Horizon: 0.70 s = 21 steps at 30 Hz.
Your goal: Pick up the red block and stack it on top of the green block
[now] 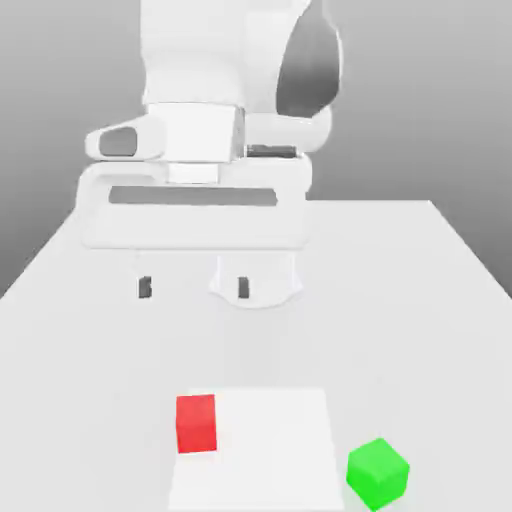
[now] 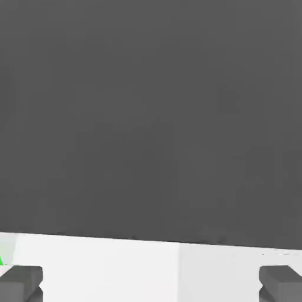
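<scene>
White desk (image 1: 400, 330), grey room; the red block (image 1: 196, 424) lies toward its near edge, in front of the gripper (image 1: 194, 288), whose fingers stand wide apart.

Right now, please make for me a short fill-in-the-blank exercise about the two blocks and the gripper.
1. The block standing on the white square is ____.
2. The green block lies toward the exterior view's ____, beside the white square.
3. The fingers of the gripper are ____.
4. The gripper holds ____ block.

Missing words: red; right; open; no
</scene>
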### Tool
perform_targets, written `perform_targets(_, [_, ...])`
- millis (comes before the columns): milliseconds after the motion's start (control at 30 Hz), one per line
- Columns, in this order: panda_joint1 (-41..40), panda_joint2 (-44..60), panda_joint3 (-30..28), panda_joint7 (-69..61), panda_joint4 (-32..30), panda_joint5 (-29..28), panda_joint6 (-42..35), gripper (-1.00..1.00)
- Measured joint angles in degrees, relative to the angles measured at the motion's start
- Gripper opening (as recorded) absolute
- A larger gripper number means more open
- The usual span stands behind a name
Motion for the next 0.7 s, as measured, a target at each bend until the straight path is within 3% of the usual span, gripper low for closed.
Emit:
perform_targets(167, [-1.44,10.45,-0.9,-4.93,-4.96,1.7,5.87,0.0])
perform_targets(367, [-3.72,22.94,2.34,-8.95,-4.2,6.31,15.91,0.0])
perform_targets(400, [-4.17,24.36,2.9,-9.31,-3.99,6.78,17.12,-1.0])
perform_targets(700, [-3.75,21.28,2.15,-8.18,-4.47,5.28,14.48,-1.0])
